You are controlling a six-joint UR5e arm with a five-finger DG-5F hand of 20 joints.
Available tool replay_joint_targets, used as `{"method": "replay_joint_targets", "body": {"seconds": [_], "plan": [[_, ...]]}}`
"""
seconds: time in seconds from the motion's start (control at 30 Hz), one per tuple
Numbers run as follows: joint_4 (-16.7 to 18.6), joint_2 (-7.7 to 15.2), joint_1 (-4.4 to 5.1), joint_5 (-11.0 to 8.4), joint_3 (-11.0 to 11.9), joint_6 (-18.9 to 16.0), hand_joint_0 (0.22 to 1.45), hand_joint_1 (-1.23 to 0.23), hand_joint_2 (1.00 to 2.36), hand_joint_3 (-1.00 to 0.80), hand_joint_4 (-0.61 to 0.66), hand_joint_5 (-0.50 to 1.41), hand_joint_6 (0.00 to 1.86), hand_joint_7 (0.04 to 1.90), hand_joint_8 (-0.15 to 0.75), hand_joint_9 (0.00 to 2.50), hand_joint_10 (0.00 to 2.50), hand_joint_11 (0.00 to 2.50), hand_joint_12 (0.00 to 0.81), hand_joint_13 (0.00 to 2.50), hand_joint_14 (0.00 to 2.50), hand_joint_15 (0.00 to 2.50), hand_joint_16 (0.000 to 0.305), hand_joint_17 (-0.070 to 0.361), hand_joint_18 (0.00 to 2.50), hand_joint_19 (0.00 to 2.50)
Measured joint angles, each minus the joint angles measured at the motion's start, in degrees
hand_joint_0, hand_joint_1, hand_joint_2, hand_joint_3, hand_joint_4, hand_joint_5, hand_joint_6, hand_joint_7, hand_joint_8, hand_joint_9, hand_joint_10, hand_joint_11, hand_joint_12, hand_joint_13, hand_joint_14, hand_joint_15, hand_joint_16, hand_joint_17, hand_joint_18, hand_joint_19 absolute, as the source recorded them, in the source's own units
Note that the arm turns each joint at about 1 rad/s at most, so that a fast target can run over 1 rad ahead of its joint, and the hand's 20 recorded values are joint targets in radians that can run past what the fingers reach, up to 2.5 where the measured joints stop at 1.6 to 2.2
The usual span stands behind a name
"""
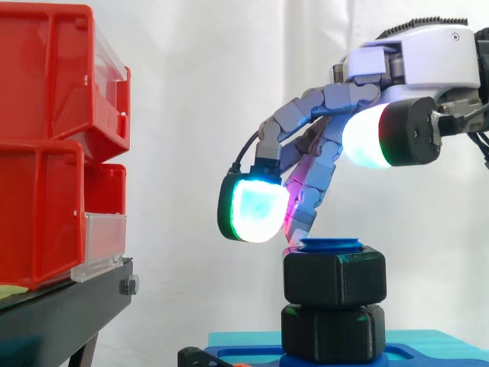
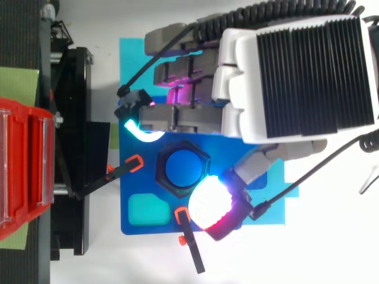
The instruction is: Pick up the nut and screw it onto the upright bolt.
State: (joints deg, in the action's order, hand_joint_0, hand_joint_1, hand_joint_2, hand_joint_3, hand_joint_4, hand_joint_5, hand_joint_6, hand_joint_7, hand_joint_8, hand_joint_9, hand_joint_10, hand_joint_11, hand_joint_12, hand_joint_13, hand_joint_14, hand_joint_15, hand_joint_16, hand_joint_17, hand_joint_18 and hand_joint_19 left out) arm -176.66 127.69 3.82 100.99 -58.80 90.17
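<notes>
Nut (image 1: pixel 335 277) sits on the upright bolt (image 2: pixel 185 168) near its top, hand (image 1: pixel 428 57) loosely spread above it and gripping nothing, pads (image 1: pixel 252 210) straddling it, probably to spin it down.

The hand (image 1: pixel 412 84) hangs above the nut (image 1: pixel 335 277), which sits around the upright bolt (image 2: pixel 183 168), just below the fingertips (image 1: pixel 256 210). Directly under the nut, a second hexagonal piece (image 1: pixel 332 332) stands on a base plate (image 2: pixel 125 225), which lies on a mat (image 2: pixel 130 53) on the table (image 2: pixel 331 248). A clamp (image 2: pixel 127 167) sits at the plate's edge beyond the fingertips. A second clamp (image 2: pixel 188 236) sits beside the thumb. Farther past the fingertips, well apart from the hand, stacked bins (image 1: pixel 46 153) rest on a stand (image 1: pixel 69 306).
</notes>
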Motion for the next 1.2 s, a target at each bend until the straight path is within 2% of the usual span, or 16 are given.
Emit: {"method": "replay_joint_targets", "body": {"seconds": [0.27,0.4,0.5,0.83,1.2], "plan": [[1.7,0.0,1.78,-1.62,-0.4,0.0,0.52,-0.17,1.0,-0.5,0.17,-0.1,0.5,0.65,0.214,0.9,0.0,0.0,0.213,0.73,0.0,0.0,0.024,0.054,0.45,0.0],[2.1,0.0,2.74,-2.89,-1.4,-0.1,0.51,-0.16,1.0,-0.5,0.17,-0.11,0.5,0.62,0.199,0.79,0.0,0.0,0.216,0.67,0.0,0.0,0.025,0.056,0.36,0.0],[2.6,0.0,3.11,-3.28,-2.1,-0.1,0.51,-0.15,1.0,-0.5,0.16,-0.11,0.5,0.61,0.186,0.73,0.0,0.0,0.217,0.63,0.0,0.0,0.024,0.055,0.32,0.0],[3.3,0.0,3.36,-3.6,-2.7,-0.1,0.51,-0.14,1.0,-0.5,0.17,-0.1,0.5,0.66,0.195,0.69,0.0,0.0,0.231,0.6,0.0,0.0,0.024,0.055,0.29,0.0],[2.3,0.0,2.98,-3.5,-2.8,-0.2,0.51,-0.14,1.0,-0.5,0.19,-0.08,0.5,0.79,0.21,0.68,0.0,0.0,0.238,0.6,0.0,0.0,0.024,0.054,0.28,0.0]]}}
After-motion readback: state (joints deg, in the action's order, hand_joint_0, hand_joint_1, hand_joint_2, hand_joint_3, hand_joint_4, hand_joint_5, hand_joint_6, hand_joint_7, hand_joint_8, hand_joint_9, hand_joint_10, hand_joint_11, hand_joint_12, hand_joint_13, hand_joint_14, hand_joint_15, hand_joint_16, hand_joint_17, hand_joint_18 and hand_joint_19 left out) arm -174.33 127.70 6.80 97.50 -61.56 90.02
